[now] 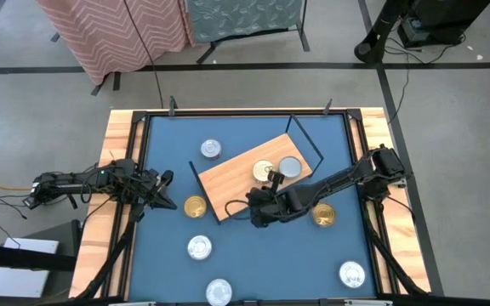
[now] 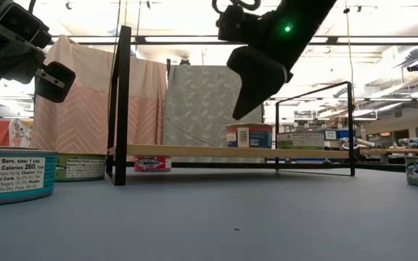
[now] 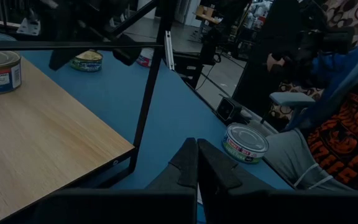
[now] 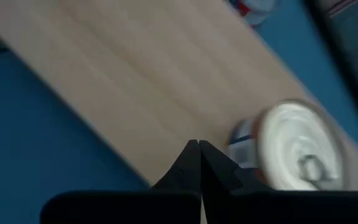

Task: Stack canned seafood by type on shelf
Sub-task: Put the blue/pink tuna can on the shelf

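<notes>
The shelf (image 1: pixel 232 183), a light-wood board with black wire end frames, lies slantwise on the blue table. On it stand a gold-lidded can (image 1: pixel 264 170) and a silver-lidded can (image 1: pixel 289 167). More canned seafood lies loose on the table: a silver can (image 1: pixel 210 150), two gold cans (image 1: pixel 195 206) (image 1: pixel 323 216) and others at the near side. My right gripper (image 1: pixel 254 212) (image 2: pixel 242 112) is shut, slants down and hangs above the shelf's near edge, touching nothing. My left gripper (image 1: pixel 168 192) (image 3: pixel 197 163) is shut and waits at the table's left side.
Silver cans (image 1: pixel 199 247) (image 1: pixel 219 291) (image 1: pixel 352 274) lie near the table's front edge. A wooden rim (image 1: pixel 119 136) borders the table. In the low view a large can (image 2: pixel 14 175) stands close at the left. Draped racks stand beyond the far edge.
</notes>
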